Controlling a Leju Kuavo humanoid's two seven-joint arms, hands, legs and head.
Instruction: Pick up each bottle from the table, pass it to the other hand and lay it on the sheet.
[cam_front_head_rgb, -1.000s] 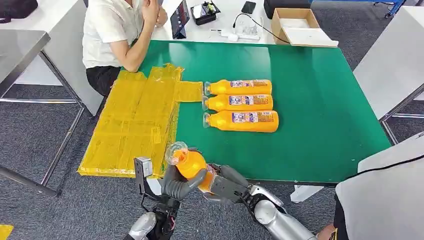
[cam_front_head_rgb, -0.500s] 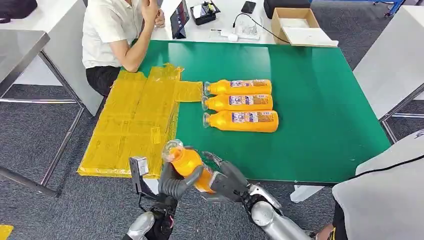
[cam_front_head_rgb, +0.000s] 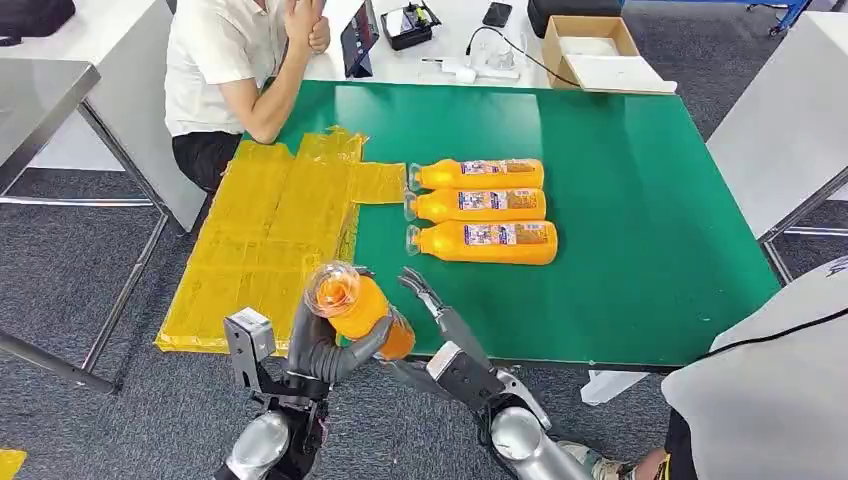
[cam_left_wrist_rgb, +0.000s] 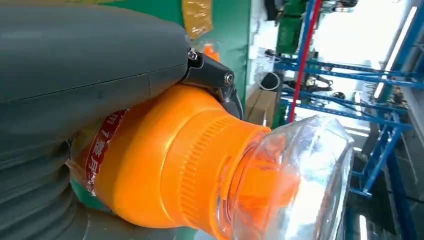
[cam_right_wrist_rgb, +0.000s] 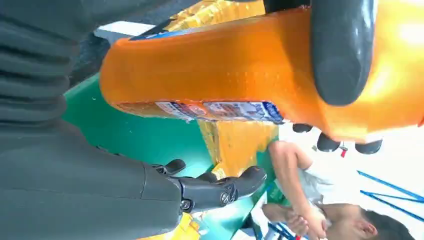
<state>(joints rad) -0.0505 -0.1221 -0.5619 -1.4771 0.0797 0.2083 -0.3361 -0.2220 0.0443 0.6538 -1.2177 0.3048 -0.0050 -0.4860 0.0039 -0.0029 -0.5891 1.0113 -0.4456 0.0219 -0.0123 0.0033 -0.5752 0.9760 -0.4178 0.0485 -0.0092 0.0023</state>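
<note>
My left hand (cam_front_head_rgb: 318, 350) grips an orange bottle (cam_front_head_rgb: 360, 310) by its body, clear cap end tipped up, just off the near edge of the green table (cam_front_head_rgb: 640, 220). The left wrist view shows the same bottle (cam_left_wrist_rgb: 190, 165) close up in that hand's grasp. My right hand (cam_front_head_rgb: 440, 320) sits just right of the bottle with its fingers spread, holding nothing. In the right wrist view the bottle (cam_right_wrist_rgb: 240, 75) lies beyond the right hand's open fingers (cam_right_wrist_rgb: 215, 190). Three more orange bottles (cam_front_head_rgb: 478, 174) (cam_front_head_rgb: 480, 205) (cam_front_head_rgb: 485, 242) lie side by side mid-table. The yellow sheet (cam_front_head_rgb: 260, 250) covers the table's left side.
A person (cam_front_head_rgb: 225, 70) sits at the table's far left corner, an elbow resting near the sheet. A cardboard box (cam_front_head_rgb: 590, 50) and small devices lie on the white table behind. Another person's white clothing (cam_front_head_rgb: 770, 400) is at the lower right.
My right hand has let go of the bottle and spread its fingers. My left hand has carried the bottle up and a little to the left.
</note>
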